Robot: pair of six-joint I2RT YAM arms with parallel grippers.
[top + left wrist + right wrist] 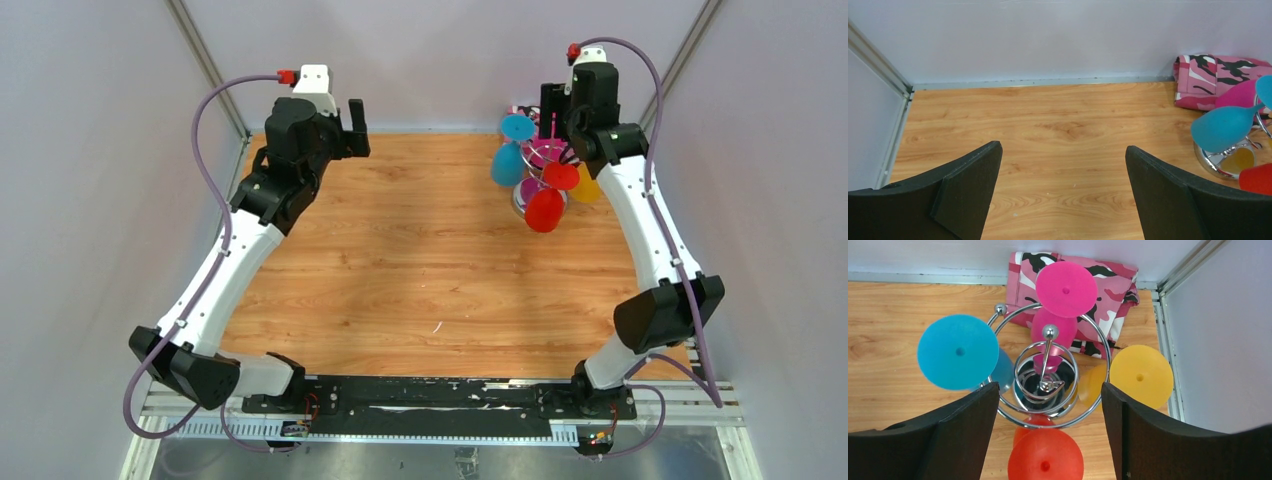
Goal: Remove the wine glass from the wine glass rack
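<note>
Wood table [400, 270], left gripper [1063, 148] and right gripper [1049, 389] released, pink cloth [1120, 282] clear only in wrist views

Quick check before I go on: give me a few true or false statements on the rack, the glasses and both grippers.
1. A blue glass, a pink glass, a yellow glass and a red glass hang on the wine glass rack. True.
2. The left gripper holds a glass. False: it is open and empty over the table.
3. The right gripper hovers above the rack, jaws open. True.
4. A green cloth lies behind the rack. False: the cloth is pink camouflage.
</note>
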